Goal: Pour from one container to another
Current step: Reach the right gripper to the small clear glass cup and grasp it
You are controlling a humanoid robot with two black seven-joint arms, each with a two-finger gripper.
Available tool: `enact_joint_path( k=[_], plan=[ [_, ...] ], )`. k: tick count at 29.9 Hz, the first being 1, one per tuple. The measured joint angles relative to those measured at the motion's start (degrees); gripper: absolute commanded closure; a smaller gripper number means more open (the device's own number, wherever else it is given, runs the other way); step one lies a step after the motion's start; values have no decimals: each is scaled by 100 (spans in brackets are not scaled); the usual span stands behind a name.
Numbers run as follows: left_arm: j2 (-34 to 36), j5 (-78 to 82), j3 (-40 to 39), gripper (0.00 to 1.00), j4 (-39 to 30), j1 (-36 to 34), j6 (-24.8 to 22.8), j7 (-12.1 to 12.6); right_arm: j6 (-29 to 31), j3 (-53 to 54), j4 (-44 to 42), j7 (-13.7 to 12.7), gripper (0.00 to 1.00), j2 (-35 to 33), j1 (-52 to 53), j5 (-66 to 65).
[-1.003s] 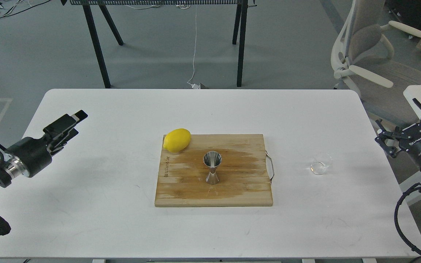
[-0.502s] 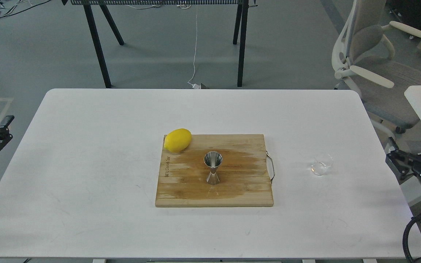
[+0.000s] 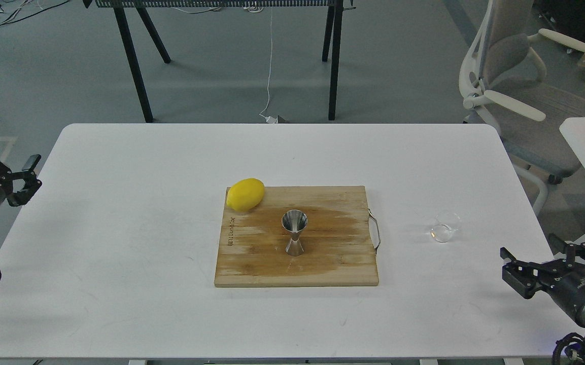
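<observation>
Head view: right claw, spread, has dropped below the glass; left claw, spread, far off; pouring unstarted.

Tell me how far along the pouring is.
Nothing looks done yet. The glass cup stands untouched on the table, right of the board, and the jigger stands upright on the board. Nothing is in hand: the right hand is open, near the cup but apart from it; the left hand sits at the table's left edge. Grasping, carrying and pouring all remain.
</observation>
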Motion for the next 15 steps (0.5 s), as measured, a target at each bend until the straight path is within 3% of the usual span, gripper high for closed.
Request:
enact_joint_path(
  k=[7, 15],
  plan=[
    [-8, 5, 11, 0, 0, 16, 0, 0, -1010, -823, -427, -108, 1, 441, 1048, -104],
    [-8, 6, 8, 0, 17, 56, 1, -1, -1213, -1029, -956, -202, 1, 902, 1358, -229]
  ],
)
